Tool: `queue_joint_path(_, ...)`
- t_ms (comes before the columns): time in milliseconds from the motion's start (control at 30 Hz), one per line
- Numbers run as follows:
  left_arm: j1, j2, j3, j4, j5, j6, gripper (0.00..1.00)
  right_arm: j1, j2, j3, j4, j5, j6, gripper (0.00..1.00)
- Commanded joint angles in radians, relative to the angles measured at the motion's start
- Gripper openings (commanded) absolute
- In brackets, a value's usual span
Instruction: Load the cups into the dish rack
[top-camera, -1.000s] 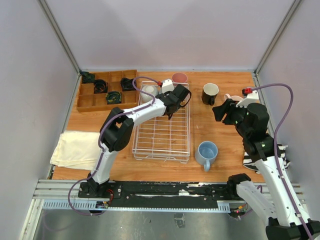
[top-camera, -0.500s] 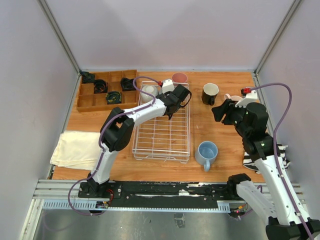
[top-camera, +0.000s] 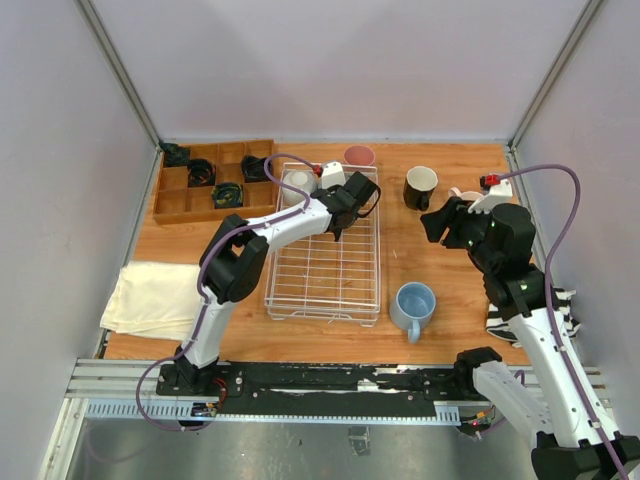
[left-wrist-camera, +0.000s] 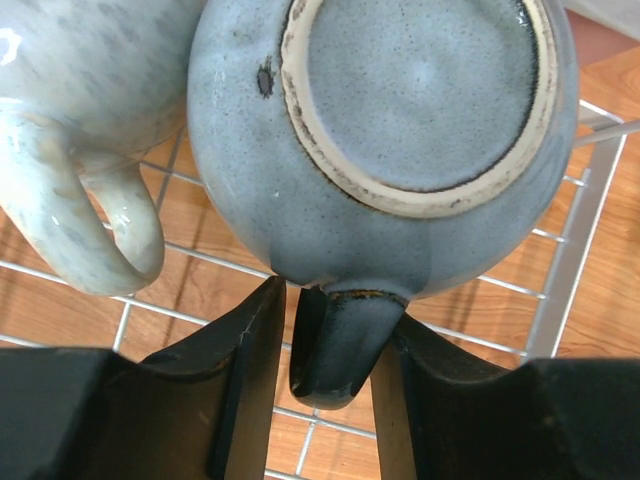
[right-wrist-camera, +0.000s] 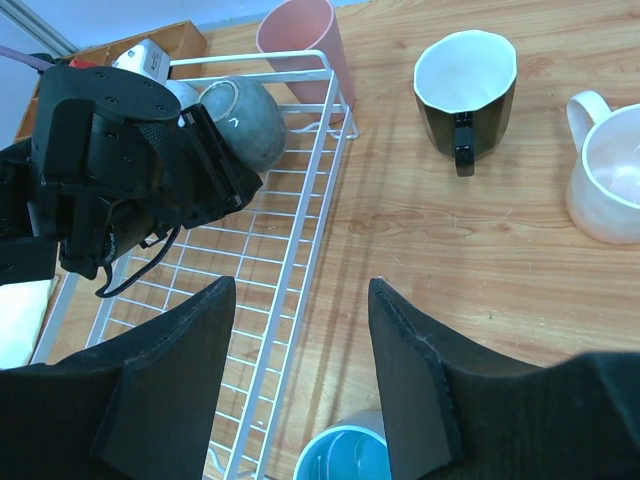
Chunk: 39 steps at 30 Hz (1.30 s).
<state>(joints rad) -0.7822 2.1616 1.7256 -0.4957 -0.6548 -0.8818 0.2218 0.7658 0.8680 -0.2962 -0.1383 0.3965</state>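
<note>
The white wire dish rack (top-camera: 322, 312) lies mid-table. My left gripper (top-camera: 349, 198) is at its far end, opening around the handle (left-wrist-camera: 335, 345) of a grey-green mug (left-wrist-camera: 400, 120) that is base-up over the rack wires, right beside a white mug (left-wrist-camera: 80, 150) in the rack (top-camera: 298, 184). My right gripper (right-wrist-camera: 300, 285) is open and empty above the table right of the rack (top-camera: 440, 222). On the table stand a pink tumbler (top-camera: 359, 155), a black mug (top-camera: 420, 187), a pale pink mug (right-wrist-camera: 605, 190) and a light blue mug (top-camera: 413, 305).
A brown wooden compartment tray (top-camera: 180, 205) with small black coiled objects sits at the far left. A cream cloth (top-camera: 150, 298) lies at the near left. A striped black-and-white thing (top-camera: 565, 310) lies by the right wall. Grey walls close in three sides.
My left gripper has crept slightly left and nearer with the grey-green mug. My right gripper has shifted a little left and farther.
</note>
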Motion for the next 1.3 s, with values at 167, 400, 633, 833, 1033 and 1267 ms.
queue_joint_path(167,-0.003,-0.028,0.015,-0.015,-0.043,0.021,0.5,-0.016,0.001,-0.017,0.033,-0.021,0.013,0.56)
queue_joint_path(400,-0.014,-0.044,0.013,-0.027,-0.031,-0.012,0.5,-0.015,0.006,-0.012,0.035,-0.021,0.008,0.56)
queue_joint_path(633,-0.037,-0.095,-0.022,-0.023,-0.037,-0.026,0.49,-0.015,0.01,-0.012,0.038,-0.022,0.008,0.57)
queue_joint_path(833,-0.037,-0.085,-0.015,-0.011,-0.039,-0.025,0.45,-0.015,0.007,-0.015,0.038,-0.026,0.01,0.56)
queue_joint_path(1033,-0.037,-0.021,0.065,-0.023,-0.018,-0.04,0.43,-0.016,0.003,-0.008,0.028,-0.027,0.006,0.56)
queue_joint_path(1267,-0.037,0.032,0.152,-0.031,-0.014,-0.025,0.43,-0.015,-0.003,-0.006,0.017,-0.025,0.002,0.57)
